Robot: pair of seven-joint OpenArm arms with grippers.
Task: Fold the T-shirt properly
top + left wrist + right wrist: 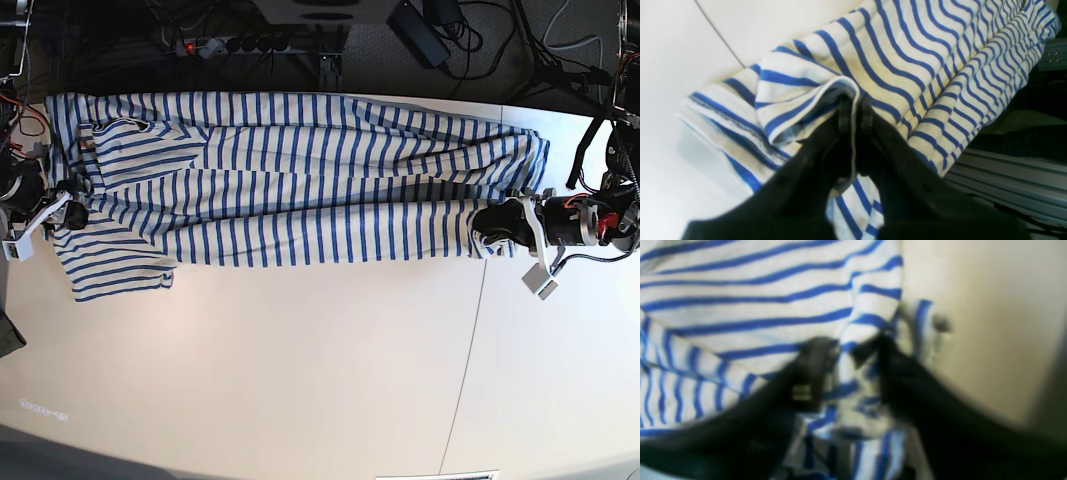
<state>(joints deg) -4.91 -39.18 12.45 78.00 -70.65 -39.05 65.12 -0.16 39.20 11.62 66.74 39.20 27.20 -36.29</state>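
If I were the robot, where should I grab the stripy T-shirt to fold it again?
Probably by the two ends of the near folded edge. The T-shirt lies in a long flat band across the table, so one hold at each end would lift that edge evenly. Come in from the sides, low over the table. The left gripper already pinches one end; the right gripper sits at the other with jaws apart.

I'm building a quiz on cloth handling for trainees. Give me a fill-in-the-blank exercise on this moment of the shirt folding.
1. The T-shirt is white with thin ____ stripes.
2. The left gripper is shut on a ____ of the T-shirt.
3. In the right wrist view, the jaws of the right gripper stand ____, with fabric between them.
4. In the base view, the T-shirt lies stretched across the white ____, between the two arms.

Missing words: blue; fold; apart; table
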